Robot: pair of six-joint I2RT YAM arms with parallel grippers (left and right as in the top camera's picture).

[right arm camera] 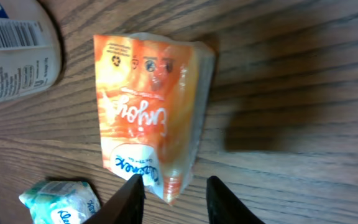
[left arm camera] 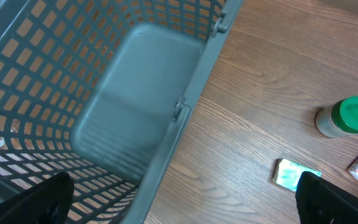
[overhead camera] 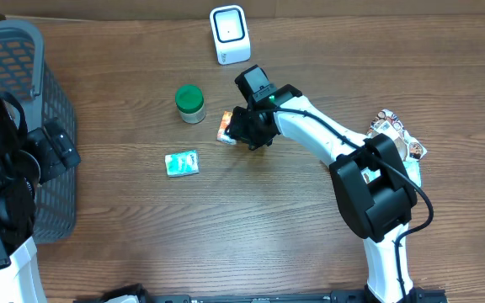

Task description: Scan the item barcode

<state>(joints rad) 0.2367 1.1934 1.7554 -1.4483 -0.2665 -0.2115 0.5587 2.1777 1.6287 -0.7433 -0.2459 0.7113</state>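
An orange tissue pack (right arm camera: 148,106) lies flat on the wooden table, just right of a green-lidded jar (overhead camera: 189,103). My right gripper (right arm camera: 174,199) hangs low over the pack (overhead camera: 225,128), its near corner sitting between the two fingers. The left finger is at the pack's edge and a gap shows beside the right finger. The white barcode scanner (overhead camera: 230,34) stands at the table's far edge. My left gripper (left arm camera: 185,205) hangs wide open over the rim of the grey basket (left arm camera: 166,124) with nothing in it.
A teal tissue pack (overhead camera: 181,163) lies in front of the jar and shows in the right wrist view as the teal pack (right arm camera: 61,202). The grey basket (overhead camera: 23,84) fills the left side. A shiny packet (overhead camera: 398,135) lies at the right by the arm.
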